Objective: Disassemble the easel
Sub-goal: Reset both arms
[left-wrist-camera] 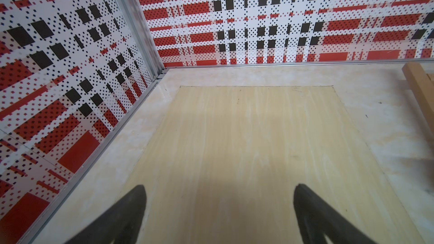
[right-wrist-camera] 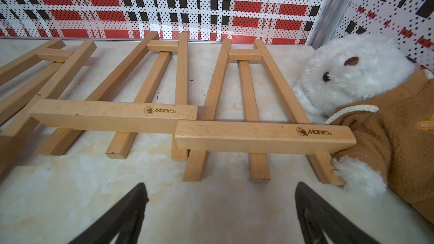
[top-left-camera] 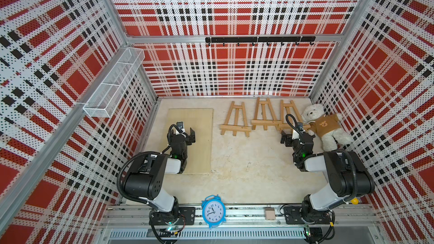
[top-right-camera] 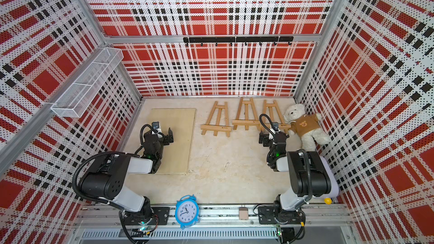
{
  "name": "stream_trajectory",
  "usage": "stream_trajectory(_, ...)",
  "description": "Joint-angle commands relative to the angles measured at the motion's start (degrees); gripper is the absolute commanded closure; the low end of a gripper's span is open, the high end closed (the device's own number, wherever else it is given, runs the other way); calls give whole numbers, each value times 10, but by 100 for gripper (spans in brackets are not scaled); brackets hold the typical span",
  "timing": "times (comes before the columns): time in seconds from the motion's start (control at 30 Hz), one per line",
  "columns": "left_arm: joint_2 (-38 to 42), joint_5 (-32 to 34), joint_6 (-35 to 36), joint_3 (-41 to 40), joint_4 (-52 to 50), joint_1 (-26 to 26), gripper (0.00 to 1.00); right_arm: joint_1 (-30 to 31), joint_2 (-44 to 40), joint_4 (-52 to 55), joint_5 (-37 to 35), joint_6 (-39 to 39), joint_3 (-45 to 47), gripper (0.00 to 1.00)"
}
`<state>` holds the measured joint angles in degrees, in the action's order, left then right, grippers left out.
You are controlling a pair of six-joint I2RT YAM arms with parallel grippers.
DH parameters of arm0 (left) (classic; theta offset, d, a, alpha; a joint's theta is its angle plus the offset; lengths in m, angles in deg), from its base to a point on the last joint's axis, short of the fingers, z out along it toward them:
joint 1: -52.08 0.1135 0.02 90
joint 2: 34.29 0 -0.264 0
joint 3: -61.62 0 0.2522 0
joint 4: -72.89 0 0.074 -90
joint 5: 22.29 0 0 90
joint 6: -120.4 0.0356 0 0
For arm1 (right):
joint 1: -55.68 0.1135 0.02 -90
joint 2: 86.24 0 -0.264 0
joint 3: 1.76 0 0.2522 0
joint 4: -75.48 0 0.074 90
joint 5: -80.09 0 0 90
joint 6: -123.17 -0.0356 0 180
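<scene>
You're likely done — three easels (top-left-camera: 266, 122) flat beside the teddy bear (top-left-camera: 325, 125) — left end effector (left-wrist-camera: 218, 188), right end effector (right-wrist-camera: 220, 187) both apart

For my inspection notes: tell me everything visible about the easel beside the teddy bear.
The easel is pale bare wood: two slanted legs, a short top bar, a hinged centre strut and a wide logo-stamped ledge. It lies flat on the table, touching the teddy bear and the middle easel's ledge.

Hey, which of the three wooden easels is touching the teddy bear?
The end easel of the row: its ledge presses into the teddy bear's brown sweater. The middle easel and the far easel lie clear of it.
</scene>
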<state>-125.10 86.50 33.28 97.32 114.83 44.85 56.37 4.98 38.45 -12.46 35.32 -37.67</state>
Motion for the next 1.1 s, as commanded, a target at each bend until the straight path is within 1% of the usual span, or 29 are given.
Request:
stream_trajectory(0.0, 1, 2, 1, -1, 15, -2, 1, 3, 0, -20, 12, 13, -9, 0)
stream_trajectory(0.37, 0, 2, 1, 0, 13, -2, 1, 2, 0, -17, 16, 12, -11, 0)
stream_trajectory(0.53, 1, -19, -3, 6, -1, 7, 1, 2, 2, -11, 17, 11, -14, 0)
stream_trajectory(1.07, 1, -18, -4, 5, -1, 6, 1, 1, 0, -18, 17, 11, -10, 0)
